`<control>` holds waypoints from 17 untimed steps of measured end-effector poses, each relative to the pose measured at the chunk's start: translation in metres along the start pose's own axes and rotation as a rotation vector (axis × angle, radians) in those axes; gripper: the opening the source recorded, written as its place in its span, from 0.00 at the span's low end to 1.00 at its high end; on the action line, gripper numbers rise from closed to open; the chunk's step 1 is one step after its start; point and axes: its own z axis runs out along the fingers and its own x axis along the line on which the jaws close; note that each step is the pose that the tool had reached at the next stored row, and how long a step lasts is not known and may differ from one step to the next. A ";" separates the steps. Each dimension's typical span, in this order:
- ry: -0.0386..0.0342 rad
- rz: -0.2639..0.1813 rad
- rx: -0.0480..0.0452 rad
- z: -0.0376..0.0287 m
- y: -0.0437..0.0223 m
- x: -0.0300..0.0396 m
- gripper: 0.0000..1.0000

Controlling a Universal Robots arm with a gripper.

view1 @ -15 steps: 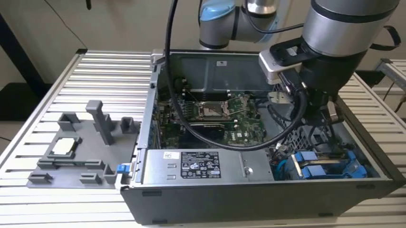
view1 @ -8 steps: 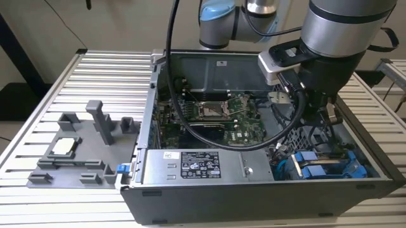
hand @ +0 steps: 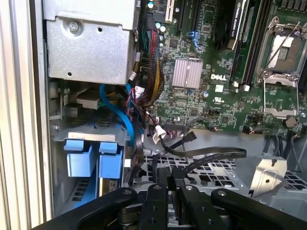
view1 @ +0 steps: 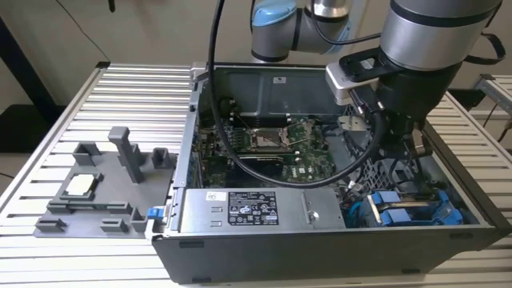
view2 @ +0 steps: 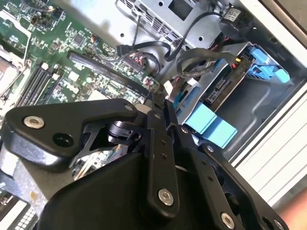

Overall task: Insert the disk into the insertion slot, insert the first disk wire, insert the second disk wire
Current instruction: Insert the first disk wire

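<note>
**Disk in its bay, gripper over the wires**

The disk (view2: 221, 88) sits in its blue carrier inside the drive cage (view1: 416, 207), at the near corner of the case (view1: 320, 246) on the exterior view's right. Its blue front tabs (hand: 91, 155) face outward, so the slot step looks done. Black wires (view2: 201, 60) loop loosely just above the disk's rear edge; I cannot tell whether any plug is seated.

The gripper (view2: 160, 103) hangs inside the case, just beside the cage and above the perforated floor (hand: 211, 172). Its fingers nearly meet at the tips, most likely closed on something thin that I cannot make out. A flat black connector (hand: 218, 154) on its lead lies near the fingertips in the first wrist view.

Judging from this, the step in hand is the first wire. Doing it well means taking the connector by its body, not the lead, squaring it to the disk's socket, and pushing straight. The blue cable (hand: 117, 112) and bundled wires (hand: 153, 84) crowd the approach and could snag.
</note>
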 end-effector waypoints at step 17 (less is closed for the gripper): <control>0.0058 0.004 -0.0048 0.0013 -0.0052 0.0300 0.16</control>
